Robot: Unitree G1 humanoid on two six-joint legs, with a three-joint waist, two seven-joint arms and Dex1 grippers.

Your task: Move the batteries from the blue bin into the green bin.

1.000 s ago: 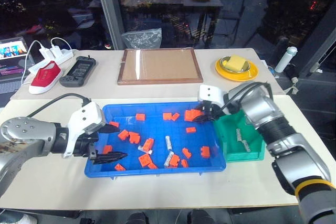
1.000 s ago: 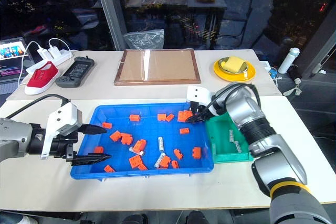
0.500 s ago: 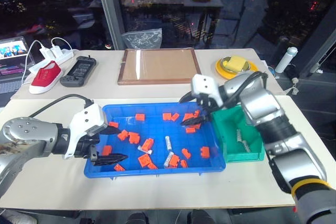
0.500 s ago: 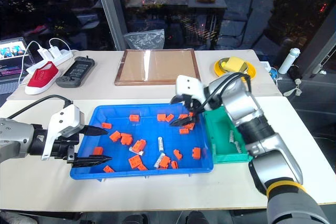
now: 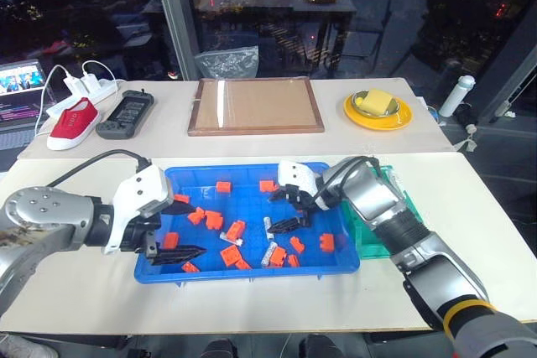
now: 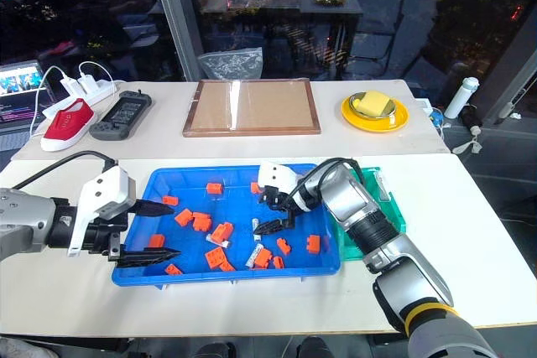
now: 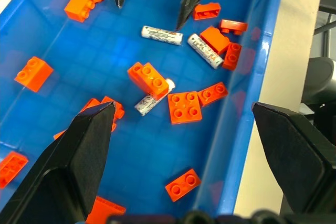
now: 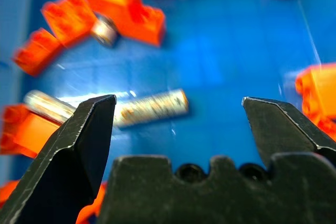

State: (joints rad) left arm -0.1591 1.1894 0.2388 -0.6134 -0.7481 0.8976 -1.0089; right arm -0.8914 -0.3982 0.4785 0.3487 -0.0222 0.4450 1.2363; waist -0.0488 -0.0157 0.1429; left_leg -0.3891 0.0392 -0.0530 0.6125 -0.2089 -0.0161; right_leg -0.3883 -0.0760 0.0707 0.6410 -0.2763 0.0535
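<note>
The blue bin [image 5: 248, 275] lies in front of me, strewn with orange blocks [image 5: 207, 219] and three batteries. One battery [image 5: 269, 226] lies near the middle, and the other two batteries [image 5: 268, 255] [image 5: 233, 241] rest closer to the front rim. My right gripper [image 5: 284, 210] hangs open just over the middle battery [image 8: 152, 109], one finger to each side of it and nothing held. My left gripper [image 5: 180, 228] stands open and empty over the bin's left end. The green bin [image 6: 391, 204] sits against the blue bin's right side, mostly hidden behind my right arm.
On the far table are a brown wooden tray [image 5: 255, 106], a yellow plate [image 5: 377, 111], a red shoe [image 5: 71, 121], a black handheld device [image 5: 124, 115] and a white power strip [image 5: 84, 90]. A white bottle [image 5: 457, 94] stands at the far right.
My right gripper has swung left from the green bin's edge to the middle of the blue bin, dropped lower and opened wider. The left gripper has kept still.
</note>
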